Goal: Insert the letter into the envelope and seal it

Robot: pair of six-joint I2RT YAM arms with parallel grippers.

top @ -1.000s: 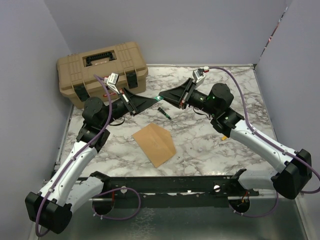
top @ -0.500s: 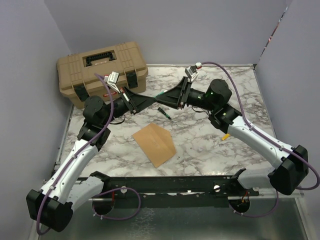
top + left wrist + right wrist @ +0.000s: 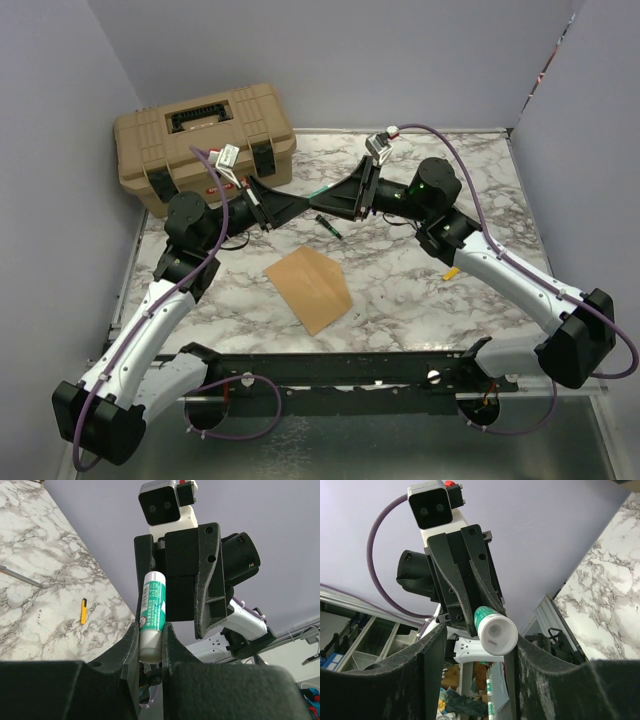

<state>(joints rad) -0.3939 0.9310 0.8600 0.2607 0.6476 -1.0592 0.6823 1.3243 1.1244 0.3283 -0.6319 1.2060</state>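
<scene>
Glue stick [image 3: 151, 615] held aloft between the two arms, above the far half of the marble table [image 3: 400, 300]. The left gripper [image 3: 295, 205] pinches the tube by its lower body. The tube's long axis runs straight out from those fingers toward the right gripper [image 3: 325, 200]. That gripper's fingers stand spread on either side of the tube's white end and do not clamp it, as the right wrist view shows. The envelope [image 3: 308, 288] lies flat on the table, below the meeting point and toward the near edge, roughly midway between the arms. Its long axis runs diagonally, far-left to near-right, and its pointed flap appears to lie open toward the right arm's side. The letter is not visible as a separate sheet, and whether it is already inside cannot be told. The left arm carries the glue, so it is probably the one to descend, moving down and toward the near edge to reach the flap.
</scene>
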